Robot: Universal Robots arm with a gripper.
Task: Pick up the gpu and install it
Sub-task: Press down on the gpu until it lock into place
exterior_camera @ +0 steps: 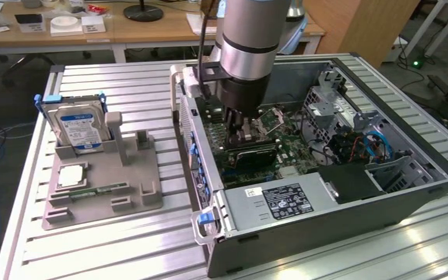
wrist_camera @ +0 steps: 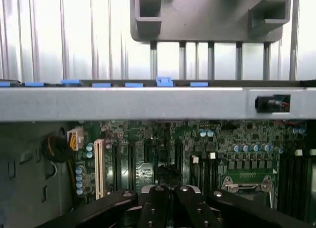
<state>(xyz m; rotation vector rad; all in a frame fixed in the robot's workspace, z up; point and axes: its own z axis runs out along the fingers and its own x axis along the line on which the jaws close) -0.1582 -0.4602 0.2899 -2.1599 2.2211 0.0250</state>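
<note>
The claw (exterior_camera: pixel 238 125) was clenched tight, low inside the open case (exterior_camera: pixel 410 192) and right over the board (exterior_camera: pixel 267 154). Whether the gpu was pinched between the fingers (wrist_camera: pixel 158 206) could not be told. The arm (exterior_camera: pixel 251 35) was held straight down, close to the case wall with the blue clips (wrist_camera: pixel 164 81). The white slot (wrist_camera: pixel 99 169) on the board was lined up toward that wall.

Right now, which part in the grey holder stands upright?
The hard drive with the blue label, upright at the holder's far end; the processor lies flat and the memory stick rests on its long edge.
</note>
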